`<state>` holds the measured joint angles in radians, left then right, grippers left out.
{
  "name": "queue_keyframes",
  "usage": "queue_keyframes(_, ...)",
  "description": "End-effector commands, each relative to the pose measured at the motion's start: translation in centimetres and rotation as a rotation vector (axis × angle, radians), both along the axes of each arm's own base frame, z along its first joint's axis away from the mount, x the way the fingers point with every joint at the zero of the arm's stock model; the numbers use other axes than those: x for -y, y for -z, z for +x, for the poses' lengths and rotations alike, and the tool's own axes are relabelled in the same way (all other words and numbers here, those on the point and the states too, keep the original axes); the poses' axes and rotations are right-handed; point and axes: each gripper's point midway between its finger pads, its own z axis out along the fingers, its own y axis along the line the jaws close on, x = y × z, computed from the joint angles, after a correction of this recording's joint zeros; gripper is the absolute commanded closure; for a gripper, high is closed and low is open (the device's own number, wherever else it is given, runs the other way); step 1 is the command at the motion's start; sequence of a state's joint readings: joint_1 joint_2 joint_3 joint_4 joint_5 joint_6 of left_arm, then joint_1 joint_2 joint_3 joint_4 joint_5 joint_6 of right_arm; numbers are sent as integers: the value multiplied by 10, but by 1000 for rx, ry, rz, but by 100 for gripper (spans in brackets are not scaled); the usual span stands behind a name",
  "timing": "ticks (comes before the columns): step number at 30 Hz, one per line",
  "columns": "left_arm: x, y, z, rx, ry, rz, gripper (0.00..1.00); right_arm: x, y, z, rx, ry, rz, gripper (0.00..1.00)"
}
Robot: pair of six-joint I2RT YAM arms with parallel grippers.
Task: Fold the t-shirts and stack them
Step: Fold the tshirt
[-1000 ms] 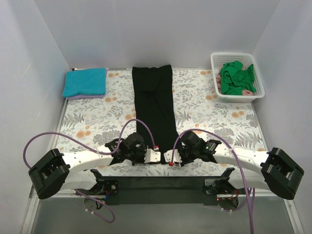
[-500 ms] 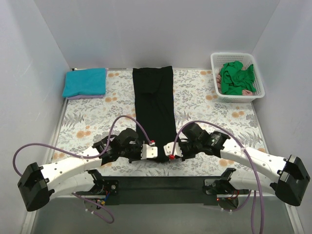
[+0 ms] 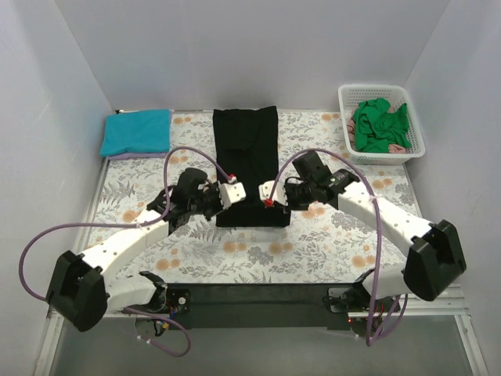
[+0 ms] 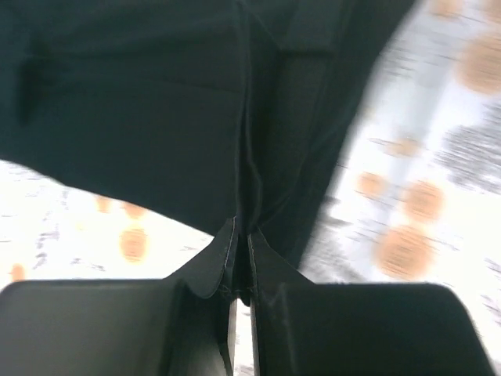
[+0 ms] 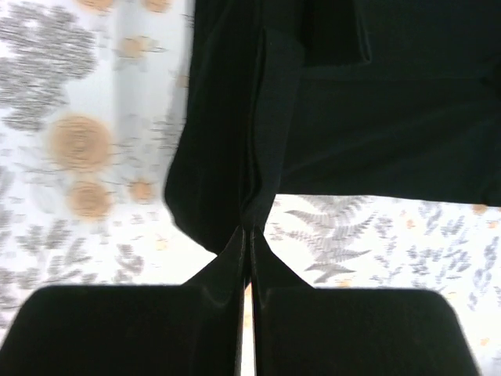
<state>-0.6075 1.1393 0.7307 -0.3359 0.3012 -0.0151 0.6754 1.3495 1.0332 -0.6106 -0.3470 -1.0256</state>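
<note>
The large black t-shirt [image 3: 246, 145] lies as a long strip down the middle of the table, and its near end is lifted and doubled back over itself. My left gripper [image 3: 235, 193] is shut on the near left corner of that end. My right gripper [image 3: 264, 195] is shut on the near right corner. In the left wrist view the black cloth [image 4: 141, 102] runs pinched into my left gripper [image 4: 241, 229]. The right wrist view shows the same cloth [image 5: 391, 117] bunched into my right gripper [image 5: 249, 229]. A folded teal t-shirt [image 3: 138, 131] rests on a lavender one [image 3: 129, 157] at the far left.
A white lattice basket [image 3: 343, 117] at the far right holds crumpled green t-shirts [image 3: 379, 125]. The floral table cover [image 3: 329, 243] shows bare in front of both grippers. Grey walls close in the left, right and far sides.
Both grippers have moved from the table's near edge toward its middle, lifting the black shirt's near end and carrying it back over the strip. The left jaws closed on the cloth.
</note>
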Motion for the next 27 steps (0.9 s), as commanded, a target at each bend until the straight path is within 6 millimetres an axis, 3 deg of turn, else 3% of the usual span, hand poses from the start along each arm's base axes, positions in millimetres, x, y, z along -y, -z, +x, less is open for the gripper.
queue_keyframes(1,4,-34,56,149,-3,-54,100,-10,-15,50,108,-32,18,99)
queue_keyframes(2,-2,-36,70,161,-26,-58,100,-11,-15,60,112,-24,17,99)
queue_keyframes(3,-3,-31,84,172,-23,-47,100,-12,-28,80,151,-13,34,99)
queue_keyframes(4,-1,-39,95,193,-15,-58,100,-14,-17,93,134,-7,21,99)
queue_keyframes(5,-8,-38,107,196,-34,-53,100,-12,-20,107,150,7,23,99)
queue_keyframes(6,-10,-27,118,181,-39,-43,100,-16,-30,121,178,9,37,99)
queue_keyframes(8,-16,-35,141,208,-51,-52,100,-16,-21,142,172,14,27,99)
queue_keyframes(11,-22,-23,173,198,-59,-45,100,-22,-18,174,189,16,30,99)
queue_keyframes(12,-24,-21,180,202,-64,-44,100,-24,-8,182,176,15,24,99)
queue_keyframes(13,-26,-20,187,211,-60,-39,100,-28,-17,193,200,15,37,99)
queue_keyframes(14,-28,-10,193,192,-57,-37,100,-29,-17,200,205,16,40,99)
queue_keyframes(16,-28,-14,208,214,-61,-37,100,-35,-13,214,209,15,44,99)
queue_keyframes(17,-30,-3,213,194,-61,-31,100,-35,-9,218,207,15,41,99)
queue_keyframes(18,-29,-4,220,203,-62,-30,100,-37,2,223,193,15,32,99)
queue_keyframes(20,-32,7,226,187,-64,-22,100,-39,1,235,208,20,36,99)
queue_keyframes(21,-32,9,229,193,-66,-23,100,-40,13,238,190,22,28,99)
queue_keyframes(27,-38,20,248,207,-95,-10,100,-38,29,258,189,45,16,99)
